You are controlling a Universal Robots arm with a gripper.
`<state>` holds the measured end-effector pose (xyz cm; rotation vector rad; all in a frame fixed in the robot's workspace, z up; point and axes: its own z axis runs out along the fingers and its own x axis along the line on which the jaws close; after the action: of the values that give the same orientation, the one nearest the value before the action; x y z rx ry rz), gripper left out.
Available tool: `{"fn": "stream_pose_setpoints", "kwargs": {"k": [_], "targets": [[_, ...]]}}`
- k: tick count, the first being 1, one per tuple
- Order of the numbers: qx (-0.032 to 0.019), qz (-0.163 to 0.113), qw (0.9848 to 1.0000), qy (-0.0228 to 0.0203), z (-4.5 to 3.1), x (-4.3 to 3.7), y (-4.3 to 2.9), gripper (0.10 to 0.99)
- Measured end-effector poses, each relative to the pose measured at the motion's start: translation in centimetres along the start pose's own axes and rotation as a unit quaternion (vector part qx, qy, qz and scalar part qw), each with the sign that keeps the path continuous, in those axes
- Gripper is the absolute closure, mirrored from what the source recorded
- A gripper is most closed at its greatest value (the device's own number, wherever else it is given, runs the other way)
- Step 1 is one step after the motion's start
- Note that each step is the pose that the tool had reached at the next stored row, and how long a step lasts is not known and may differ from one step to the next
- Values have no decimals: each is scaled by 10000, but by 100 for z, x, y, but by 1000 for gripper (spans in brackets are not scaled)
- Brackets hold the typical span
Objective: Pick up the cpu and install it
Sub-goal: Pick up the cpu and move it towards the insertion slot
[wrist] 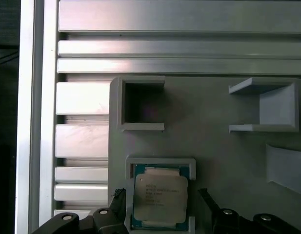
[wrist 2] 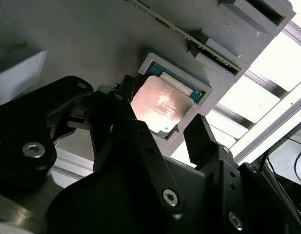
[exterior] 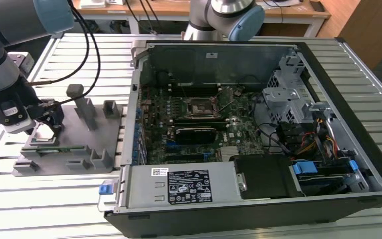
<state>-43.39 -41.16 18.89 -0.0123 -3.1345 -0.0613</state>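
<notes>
My claw [wrist 2: 160, 108] hangs spread apart over the cpu [wrist: 160, 197], seated flat in a pocket of the grey fixture [wrist: 223, 161]; light, stiff, fragile underneath (I judge), best pinched by opposite edges

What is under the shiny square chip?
The chip sits inside a raised grey frame on the grey block. The chip itself covers whatever lies right beneath it.

In the second wrist view one finger [wrist 2: 127, 122] of the gripper [wrist 2: 159, 108] hides the cpu's [wrist 2: 162, 103] corner nearest it. In the first wrist view the cpu's print seems too small to read.
</notes>
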Motion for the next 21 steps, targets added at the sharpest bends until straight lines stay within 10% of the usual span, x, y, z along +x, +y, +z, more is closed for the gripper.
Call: {"fn": "stream_pose_setpoints", "kwargs": {"k": [7,21], "targets": [[1,0,10000,1,21,0,1,553],[0,-1,10000,0,26,-1,1,553]]}}
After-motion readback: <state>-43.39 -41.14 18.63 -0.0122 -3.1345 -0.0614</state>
